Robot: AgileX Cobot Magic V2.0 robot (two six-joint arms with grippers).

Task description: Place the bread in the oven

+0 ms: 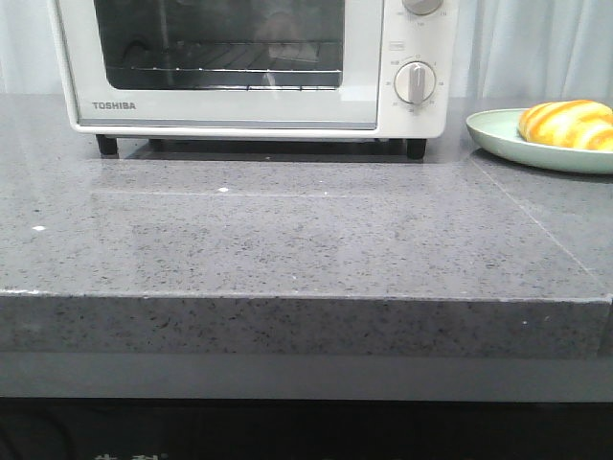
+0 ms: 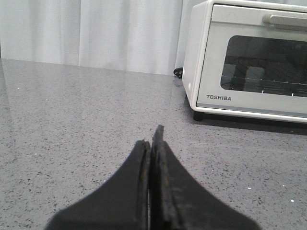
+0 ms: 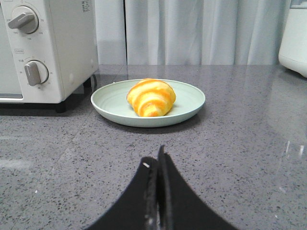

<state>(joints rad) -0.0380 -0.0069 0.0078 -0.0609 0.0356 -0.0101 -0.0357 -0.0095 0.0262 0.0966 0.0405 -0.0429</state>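
The bread [image 1: 567, 125], a glossy yellow and orange striped roll, lies on a pale green plate [image 1: 498, 134] at the right of the counter; it also shows in the right wrist view [image 3: 151, 97] on the plate [image 3: 110, 98]. The white TOSHIBA oven [image 1: 230, 107] stands at the back with its glass door closed, and it shows in the left wrist view [image 2: 249, 62] and the right wrist view [image 3: 62, 48]. My left gripper [image 2: 152, 139] is shut and empty, over bare counter short of the oven. My right gripper [image 3: 157, 158] is shut and empty, short of the plate. Neither gripper shows in the front view.
The grey speckled stone counter [image 1: 287, 230] has a front edge close to the camera. White curtains [image 2: 96, 33] hang behind. A white appliance [image 3: 295, 38] stands at the far right. A dial knob [image 1: 415, 82] is on the oven's right panel.
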